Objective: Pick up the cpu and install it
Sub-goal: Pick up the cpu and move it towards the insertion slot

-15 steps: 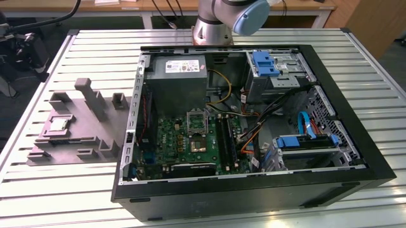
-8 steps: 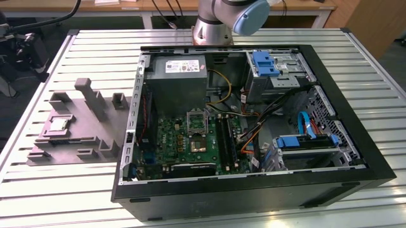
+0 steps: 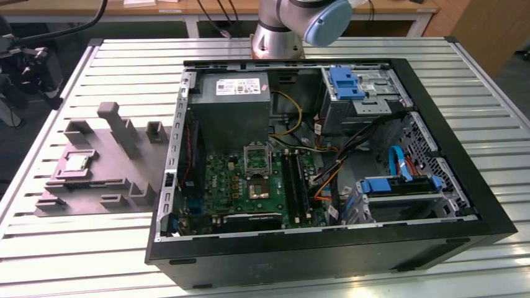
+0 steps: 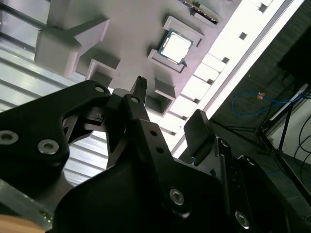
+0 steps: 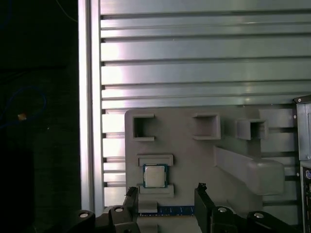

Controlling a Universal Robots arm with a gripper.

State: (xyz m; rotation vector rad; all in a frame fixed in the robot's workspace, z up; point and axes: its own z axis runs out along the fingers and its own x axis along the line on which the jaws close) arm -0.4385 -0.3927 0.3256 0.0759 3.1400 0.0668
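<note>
my claw (image 5: 166, 193) hangs empty, its fingers apart, near the cpu (image 5: 154, 175), which lies flat in its seat on the grey tray (image 5: 194, 160) beside the open computer case (image 3: 348, 247), so nothing is picked up or installed yet.

Slatted metal table (image 3: 124, 62): you see the grey moulded tray (image 3: 99, 180) lying flat on its slats directly beneath the jaws of the gripper (image 5: 166, 194), with the open black computer case (image 3: 331, 248) just beside the tray, clear of the jaws.
</note>
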